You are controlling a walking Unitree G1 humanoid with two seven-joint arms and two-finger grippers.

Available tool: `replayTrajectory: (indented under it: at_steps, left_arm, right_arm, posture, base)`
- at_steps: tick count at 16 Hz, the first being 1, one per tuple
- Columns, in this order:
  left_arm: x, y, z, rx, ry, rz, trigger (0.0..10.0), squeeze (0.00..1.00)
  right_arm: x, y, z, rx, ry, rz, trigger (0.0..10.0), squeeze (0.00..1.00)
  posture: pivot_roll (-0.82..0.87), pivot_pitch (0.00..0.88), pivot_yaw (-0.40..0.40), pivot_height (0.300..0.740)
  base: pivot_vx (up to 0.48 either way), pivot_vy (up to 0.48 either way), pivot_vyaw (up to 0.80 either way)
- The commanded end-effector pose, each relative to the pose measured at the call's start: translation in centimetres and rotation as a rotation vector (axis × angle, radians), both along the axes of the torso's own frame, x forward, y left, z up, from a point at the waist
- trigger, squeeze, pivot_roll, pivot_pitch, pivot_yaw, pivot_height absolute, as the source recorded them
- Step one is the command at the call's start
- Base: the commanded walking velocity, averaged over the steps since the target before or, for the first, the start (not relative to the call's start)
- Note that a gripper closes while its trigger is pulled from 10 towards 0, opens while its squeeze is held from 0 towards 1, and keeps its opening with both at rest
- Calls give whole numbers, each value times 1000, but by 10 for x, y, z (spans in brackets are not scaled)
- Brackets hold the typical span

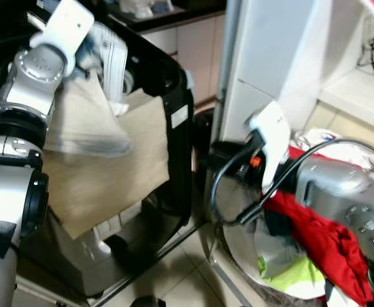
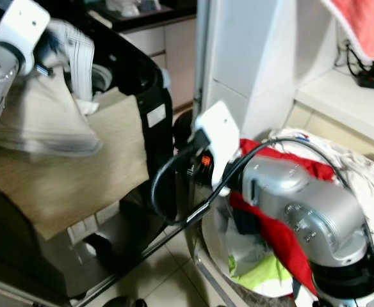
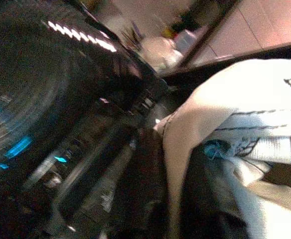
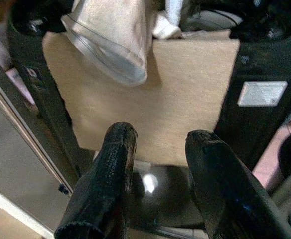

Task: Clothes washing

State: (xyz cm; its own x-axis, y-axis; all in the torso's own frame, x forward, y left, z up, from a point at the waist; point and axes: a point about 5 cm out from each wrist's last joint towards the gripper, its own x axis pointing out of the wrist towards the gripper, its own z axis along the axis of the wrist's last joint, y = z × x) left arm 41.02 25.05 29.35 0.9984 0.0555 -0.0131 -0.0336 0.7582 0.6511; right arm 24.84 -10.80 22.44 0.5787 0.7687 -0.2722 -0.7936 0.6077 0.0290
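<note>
A black top-loading washing machine (image 1: 177,96) stands at the left with its lid up. A wide beige cloth (image 1: 110,179) drapes over its front edge. My left gripper (image 1: 78,48) is raised above the tub, shut on a folded beige garment (image 1: 88,125) that hangs from it, its fingers buried in the fabric. A white striped cloth (image 1: 113,54) lies behind it in the opening. My right gripper (image 4: 160,137) is open and empty, held low beside the washer, pointing at the draped cloth (image 4: 155,94). The right arm (image 1: 341,185) reaches over a laundry basket (image 1: 235,275).
The basket holds a red garment (image 1: 318,240), a green piece (image 1: 292,272) and white laundry. A white cabinet (image 1: 264,51) rises just right of the washer. A shelf with cables (image 1: 373,70) and a pink towel (image 2: 366,25) are at far right. Tiled floor (image 1: 174,275) lies between washer and basket.
</note>
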Motion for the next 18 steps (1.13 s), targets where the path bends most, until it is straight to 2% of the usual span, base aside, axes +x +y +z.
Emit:
replayTrajectory:
  at_steps: [1,3,5,8,10,11,12,13,14,15,16,17,18]
  left_arm:
    - [-1,9,-6,-46,57,27,10000,1000]
    - [-3,14,-2,-70,56,42,10000,1000]
    - [-5,21,3,-39,31,83,10000,1000]
    - [-12,33,41,56,-242,189,10000,1000]
    - [-16,33,57,86,-339,187,10000,1000]
    - [-16,31,60,44,-360,166,10000,1000]
    - [-15,28,58,48,-347,149,10000,1000]
    - [-12,24,54,14,-320,103,10000,925]
    - [-9,17,49,-86,-301,36,10000,0]
    - [-7,4,47,-211,-297,-69,10000,0]
    - [-4,-19,41,-301,-253,-249,10000,0]
    - [-9,-57,25,-372,-182,-521,10000,0]
    - [-22,-88,11,-416,-139,-716,10000,0]
  right_arm:
    - [-3,-1,2,-20,-22,-5,10000,0]
    - [-1,-1,5,5,-33,-17,10000,0]
    - [1,0,6,20,-40,-21,10000,0]
    - [18,-8,14,66,-100,-188,10000,0]
    - [26,-14,17,83,-119,-261,10000,0]
    - [28,-16,17,92,-121,-283,10000,0]
    - [29,-17,17,93,-120,-292,10000,0]
    - [31,-18,17,94,-120,-314,10000,0]
    - [33,-21,16,88,-121,-348,10000,0]
    - [35,-25,15,73,-125,-381,10000,0]
    - [36,-31,13,33,-139,-417,10000,0]
    - [31,-40,10,-20,-145,-400,10000,925]
    - [27,-53,10,-67,-143,-408,10000,1000]
  posture:
    - [-122,0,57,740]
    - [-120,0,55,740]
    - [-117,0,53,740]
    - [-115,0,51,740]
    - [-112,0,49,740]
    - [-112,0,49,740]
    - [-106,0,48,740]
    - [-106,0,49,740]
    - [-106,0,50,740]
    - [-106,0,50,740]
    - [-106,0,50,740]
    - [-106,0,56,740]
    - [-110,0,61,740]
  base:
    - [0,0,0]
    - [0,0,0]
    - [0,0,0]
    - [0,0,0]
    - [0,0,0]
    - [0,0,0]
    - [0,0,0]
    - [0,0,0]
    - [0,0,0]
    - [0,0,0]
    - [0,0,0]
    - [0,0,0]
    - [0,0,0]
